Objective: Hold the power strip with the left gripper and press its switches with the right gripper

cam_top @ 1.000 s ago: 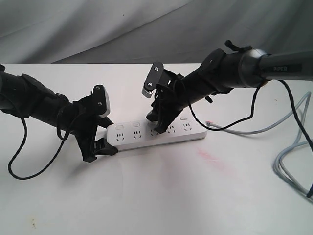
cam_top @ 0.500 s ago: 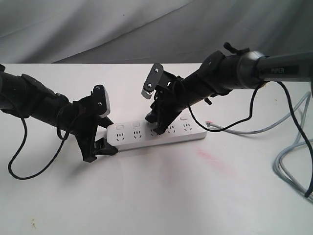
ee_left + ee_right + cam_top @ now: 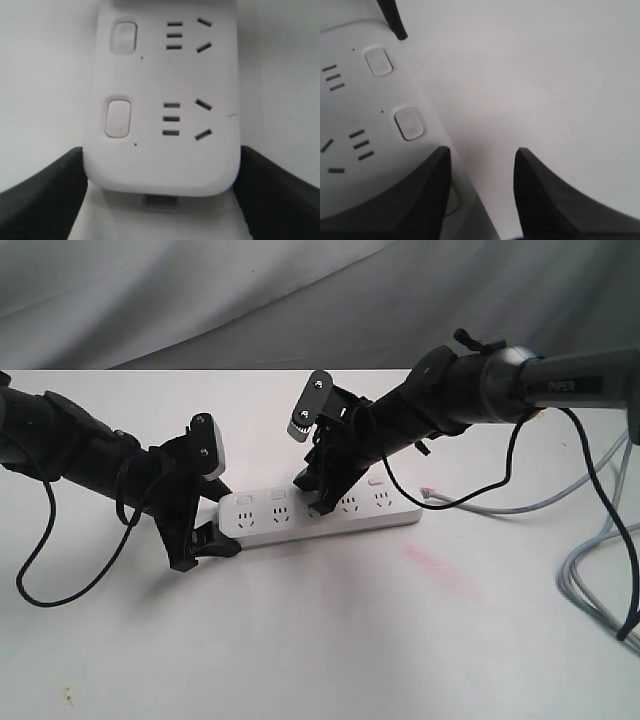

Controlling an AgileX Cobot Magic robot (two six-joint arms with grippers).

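Observation:
The white power strip (image 3: 330,511) lies flat on the table, and its grey cord (image 3: 520,503) runs off to the right. My left gripper (image 3: 212,502) is shut on the strip's left end; in the left wrist view the strip (image 3: 160,100) sits between both black fingers (image 3: 40,195), and two switches (image 3: 118,118) show. My right gripper (image 3: 312,452) stands open over the strip's middle. Its lower finger (image 3: 315,490) rests on the strip at the third switch, which it partly hides. In the right wrist view one finger (image 3: 427,195) lies on the strip (image 3: 350,110), near two free switches (image 3: 409,123).
Grey cables (image 3: 600,560) loop along the table's right edge. A faint pink stain (image 3: 430,565) marks the table in front of the strip. A loose black cable (image 3: 45,560) hangs from the left arm. Grey cloth (image 3: 250,300) covers the back.
My right arm and gripper have shifted slightly downward. The left gripper and the power strip have not moved.

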